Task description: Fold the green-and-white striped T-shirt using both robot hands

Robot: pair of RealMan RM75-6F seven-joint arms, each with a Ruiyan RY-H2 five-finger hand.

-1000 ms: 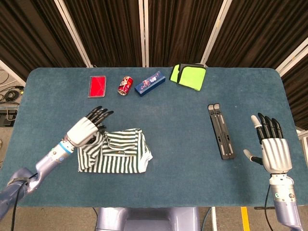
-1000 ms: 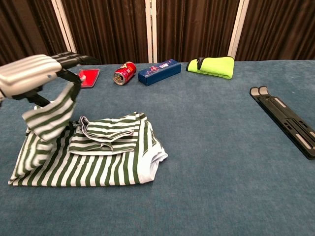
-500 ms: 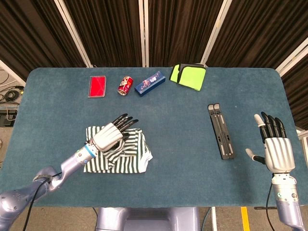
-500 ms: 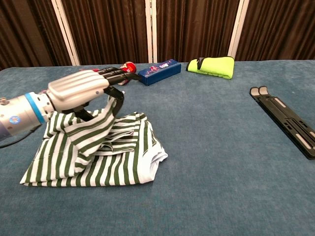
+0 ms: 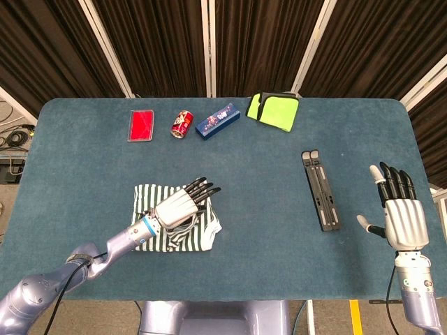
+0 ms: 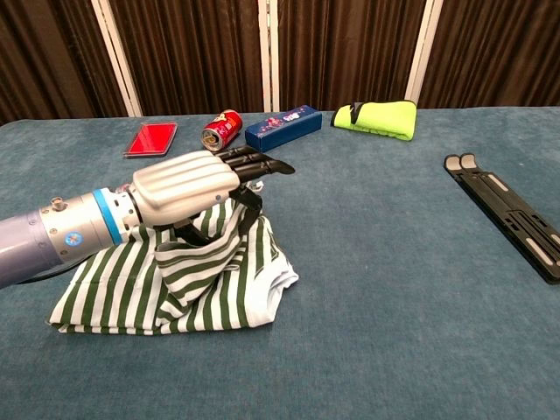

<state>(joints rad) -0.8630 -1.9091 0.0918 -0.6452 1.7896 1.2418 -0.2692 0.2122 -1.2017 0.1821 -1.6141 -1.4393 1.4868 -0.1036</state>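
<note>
The green-and-white striped T-shirt [image 5: 204,234] lies partly folded on the blue table, left of centre near the front edge. My left hand [image 5: 180,207] is over its middle, fingers stretched toward the right. In the chest view this left hand [image 6: 185,182] holds a raised fold of the T-shirt [image 6: 131,290] that hangs beneath the palm above the lower layers. My right hand [image 5: 399,217] hovers far to the right by the table's edge, fingers spread and upright, holding nothing. It is absent from the chest view.
Along the back stand a red flat case [image 5: 141,125], a red can [image 5: 182,124] on its side, a blue box [image 5: 218,120] and a yellow-green pouch [image 5: 274,110]. A black folding stand [image 5: 322,190] lies right of centre, between the shirt and my right hand.
My left hand has carried the shirt's left part rightward over the rest, so the shirt is now narrower. My right hand has stayed almost still.
</note>
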